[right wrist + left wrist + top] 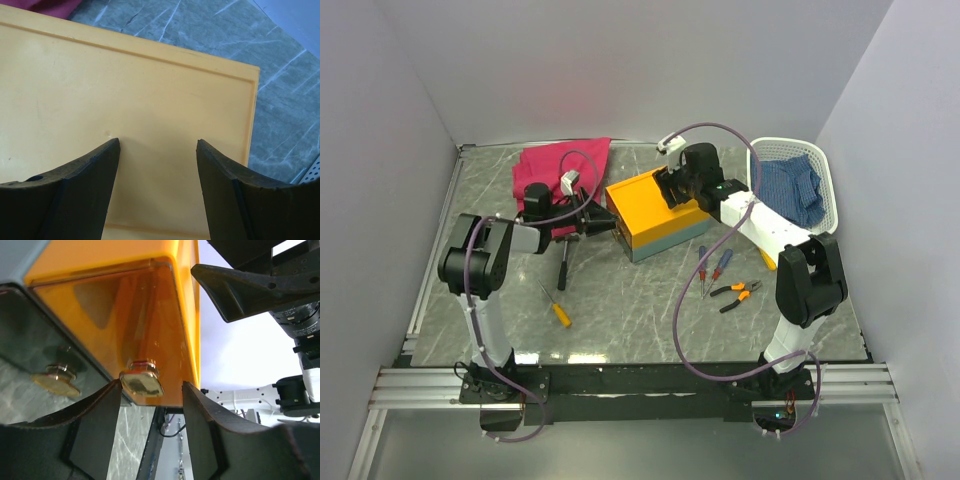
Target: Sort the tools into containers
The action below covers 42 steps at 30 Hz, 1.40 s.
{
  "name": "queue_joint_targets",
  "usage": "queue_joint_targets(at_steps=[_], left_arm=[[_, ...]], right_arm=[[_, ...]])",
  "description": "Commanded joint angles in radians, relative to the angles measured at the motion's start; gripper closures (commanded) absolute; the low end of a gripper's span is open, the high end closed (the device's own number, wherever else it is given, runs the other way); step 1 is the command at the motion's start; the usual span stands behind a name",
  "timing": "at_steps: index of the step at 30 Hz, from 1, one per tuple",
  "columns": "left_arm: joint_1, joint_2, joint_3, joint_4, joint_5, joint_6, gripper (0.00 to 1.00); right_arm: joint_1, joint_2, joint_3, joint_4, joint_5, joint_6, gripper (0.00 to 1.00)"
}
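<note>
Nothing sorted yet: left gripper [150, 395] and right gripper [157, 150], fingers spread and empty, hover at the shut toolbox [655, 215], with hammer [563, 268], screwdrivers [715, 265] and pliers [735, 293] loose beside it.

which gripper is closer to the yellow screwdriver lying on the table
Left. The left gripper is at the toolbox's left end, just beyond the yellow screwdriver; the right gripper is over the toolbox lid, farther off.
</note>
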Motion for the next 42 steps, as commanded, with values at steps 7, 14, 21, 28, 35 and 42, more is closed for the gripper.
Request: queue_joint_targets(at_steps=[7, 14, 21, 28, 35, 42], left_arm=[[-0.005, 0.049, 0.037, 0.183, 0.047, -0.102, 0.68], [0.058, -0.056, 0.002, -0.107, 0.087, 0.088, 0.79], [0.095, -0.201, -0.002, -0.650, 0.093, 0.507, 0.80], [0.177, -0.261, -0.009, -1.010, 0.053, 0.736, 0.76], [0.214, -0.278, 0.014, -1.089, -0.049, 0.783, 0.36], [0.306, -0.411, 0.039, -1.248, -0.045, 0.911, 0.21]], right_arm=[[0.003, 0.021, -0.015, -0.048, 0.037, -0.029, 0.30], [0.001, 0.027, -0.035, -0.031, 0.053, -0.048, 0.30], [0.000, 0.024, -0.063, -0.021, 0.054, -0.063, 0.30], [-0.002, 0.034, -0.052, -0.025, 0.047, -0.066, 0.30], [-0.003, 0.025, -0.026, -0.022, 0.053, -0.063, 0.30], [0.066, -0.120, 0.013, -0.006, 0.060, -0.057, 0.30]])
